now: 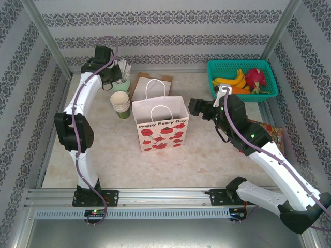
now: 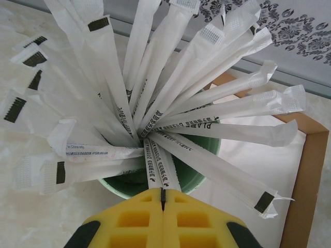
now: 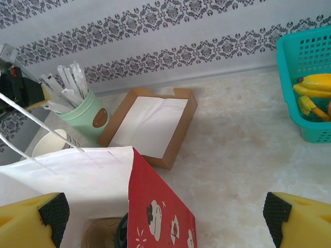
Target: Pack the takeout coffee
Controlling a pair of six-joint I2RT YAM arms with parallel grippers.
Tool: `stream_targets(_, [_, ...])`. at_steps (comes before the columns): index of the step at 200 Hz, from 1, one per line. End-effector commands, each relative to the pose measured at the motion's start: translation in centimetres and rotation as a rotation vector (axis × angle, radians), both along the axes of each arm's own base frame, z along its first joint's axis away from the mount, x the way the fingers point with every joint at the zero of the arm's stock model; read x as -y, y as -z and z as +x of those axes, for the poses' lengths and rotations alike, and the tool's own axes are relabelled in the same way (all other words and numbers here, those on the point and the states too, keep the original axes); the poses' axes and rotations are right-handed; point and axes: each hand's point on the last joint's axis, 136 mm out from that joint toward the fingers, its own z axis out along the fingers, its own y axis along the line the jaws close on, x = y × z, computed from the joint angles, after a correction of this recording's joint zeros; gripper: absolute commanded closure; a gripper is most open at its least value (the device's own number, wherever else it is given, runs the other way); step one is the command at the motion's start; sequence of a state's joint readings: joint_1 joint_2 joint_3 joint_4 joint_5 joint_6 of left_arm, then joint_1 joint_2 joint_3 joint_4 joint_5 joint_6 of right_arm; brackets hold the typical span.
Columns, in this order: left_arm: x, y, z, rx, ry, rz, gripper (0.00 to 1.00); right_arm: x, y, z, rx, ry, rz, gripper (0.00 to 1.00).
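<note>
Tool on the left (image 2: 163, 199) pinches a wrapped stick (image 2: 155, 170) in the cup (image 2: 116, 186) (right tool (image 3: 165, 217) wide open).

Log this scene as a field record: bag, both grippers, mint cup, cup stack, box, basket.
bag: white paper bag, upright, open, mid-table
left gripper: shut, tips at wrapped sticks in mint cup
right gripper: open, at bag's right side
cup stack: cream, left of bag
box: brown, white sheets inside, behind bag
basket: teal, fruit inside, far right corner
</note>
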State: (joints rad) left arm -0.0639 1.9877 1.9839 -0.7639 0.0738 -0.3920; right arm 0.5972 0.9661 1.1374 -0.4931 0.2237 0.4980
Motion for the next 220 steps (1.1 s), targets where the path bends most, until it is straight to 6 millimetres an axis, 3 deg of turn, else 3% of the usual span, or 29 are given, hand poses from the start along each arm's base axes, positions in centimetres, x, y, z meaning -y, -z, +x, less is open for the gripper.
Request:
stream_targets(1, [-1.0, -3.2, -0.8, 0.048, 0.004, 0.020, 1.00, 0.9, -0.4, -0.1, 0.013, 0.040, 0.006, 0.02])
stream_targets(93, [-0.5, -5.4, -1.4, 0.078, 0.061, 0.040, 1.00, 0.8, -0.1, 0.1, 0.000, 0.042, 0.012, 0.02])
stream_targets(128, [-0.5, -7.1, -2.8, 0.080, 0.088, 0.059, 1.00, -2.3, -0.2, -0.2, 0.003, -0.128, 0.023, 0.02])
stream_targets(163, [-0.2, -11.1, -5.5, 0.129, 0.130, 0.066, 1.00, -3.6, -0.6, 0.5, 0.011, -0.175, 0.018, 0.02])
stream_targets(220, [-0.3, -18.0, -12.7, 0.241, 0.146, 0.069, 1.00, -3.2, -1.5, 2.0, 0.032, -0.121, -0.022, 0.02])
